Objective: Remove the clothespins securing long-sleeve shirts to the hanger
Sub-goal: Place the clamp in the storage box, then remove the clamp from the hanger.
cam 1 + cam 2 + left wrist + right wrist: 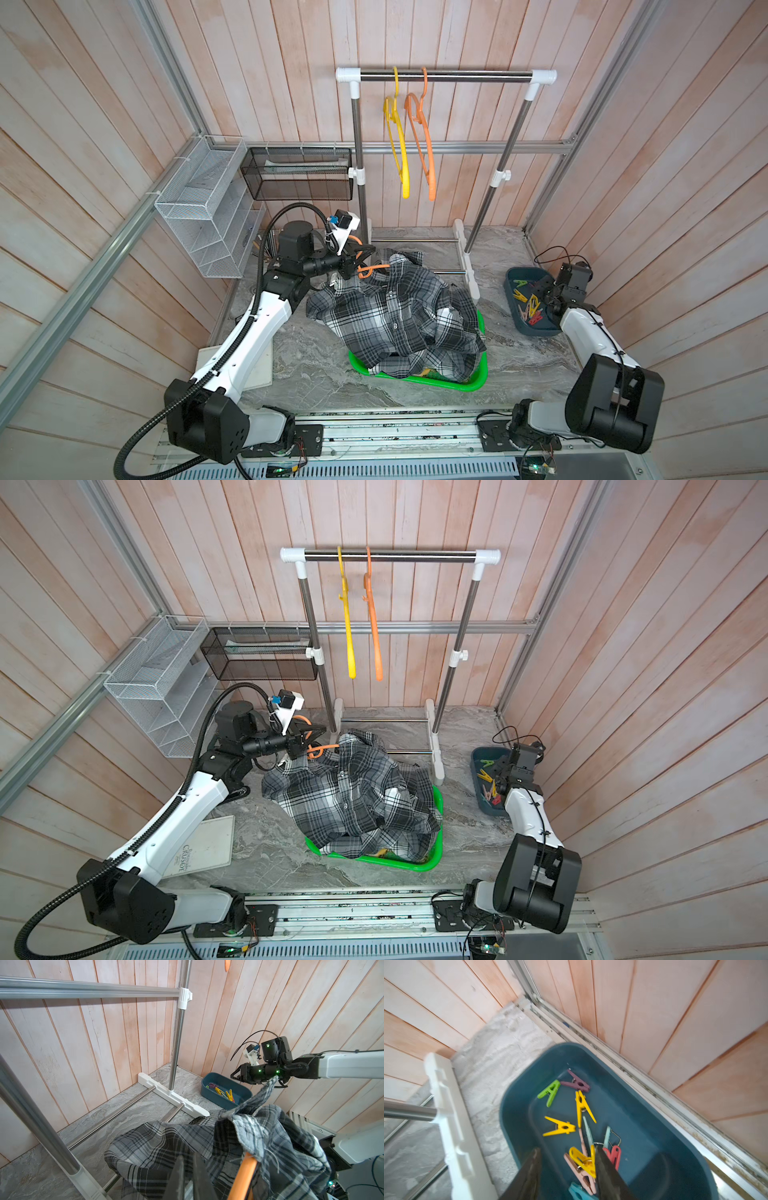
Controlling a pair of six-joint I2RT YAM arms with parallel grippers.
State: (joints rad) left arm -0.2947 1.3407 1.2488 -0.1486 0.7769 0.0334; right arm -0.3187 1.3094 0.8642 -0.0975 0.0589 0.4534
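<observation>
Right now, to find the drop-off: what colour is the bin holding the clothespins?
The bin is dark teal-blue, best seen in the right wrist view.

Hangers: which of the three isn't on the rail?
The orange hanger down by the left gripper, wearing the plaid shirt; the yellow hanger and other orange one hang bare on the rail.

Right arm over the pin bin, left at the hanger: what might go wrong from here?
The left tool seems to pinch only the hook of the orange hanger, with the grey plaid shirt draped over it; the hanger could twist or slip.
The right tool hangs open above loose clothespins in the blue bin; it may catch one on leaving.
No pin shows on the crumpled shirt, so the next may be hard to find.
</observation>
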